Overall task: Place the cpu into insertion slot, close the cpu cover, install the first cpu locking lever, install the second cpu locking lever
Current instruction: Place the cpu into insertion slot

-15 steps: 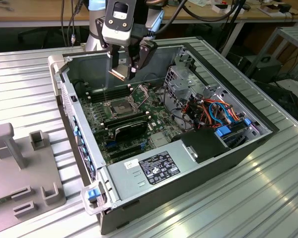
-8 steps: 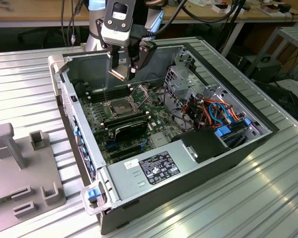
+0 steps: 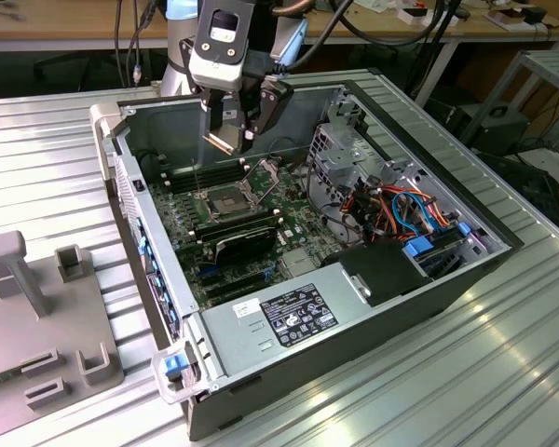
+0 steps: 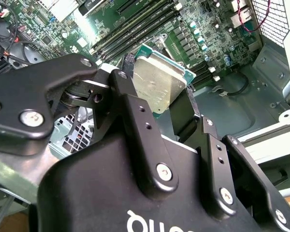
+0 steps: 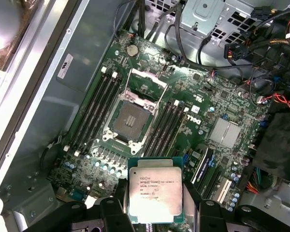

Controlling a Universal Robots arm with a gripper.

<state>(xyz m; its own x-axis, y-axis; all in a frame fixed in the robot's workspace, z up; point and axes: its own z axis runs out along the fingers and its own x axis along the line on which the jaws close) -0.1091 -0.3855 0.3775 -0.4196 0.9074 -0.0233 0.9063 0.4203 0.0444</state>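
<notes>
Closest in both wrist views: gripper point(image 5: 156, 216), clamped tight on the cpu point(image 5: 154, 193) by two opposite edges. In the first wrist view, dull silver top of the cpu turned to the camera, thin green rim around it, a black finger point(image 5: 113, 215) pressed against each side. In the second wrist view, same hold by the gripper point(image 4: 157, 94), cpu point(image 4: 159, 82) pinched between the two black arms. In the exterior view, gripper point(image 3: 225, 140) hanging inside the open case point(image 3: 163, 126), cpu point(image 3: 220, 142) held up in the air, clear of the board.

Beyond the cpu: slot point(image 5: 130, 118), bare, with the dark pin field exposed inside a silvery rim, apart from the chip. Cover point(image 5: 146, 86) swung open, standing up off one side of the slot. In the exterior view, slot point(image 3: 225, 200) below the gripper, cover point(image 3: 264, 172) raised on the side toward the exterior view's right. Thin lever point(image 3: 197, 182) upright just beside the slot, toward the exterior view's left.

Farther out: long black memory slots point(image 5: 99, 111) flanking the slot on two sides, green board point(image 5: 222, 96) all around. In the exterior view, power supply point(image 3: 279, 317) at the near end of the case, coloured cables point(image 3: 401, 200) toward the exterior view's right. Under the case, ribbed metal table point(image 3: 56, 158); on it, well apart at the exterior view's left, a grey fixture point(image 3: 37, 307).
</notes>
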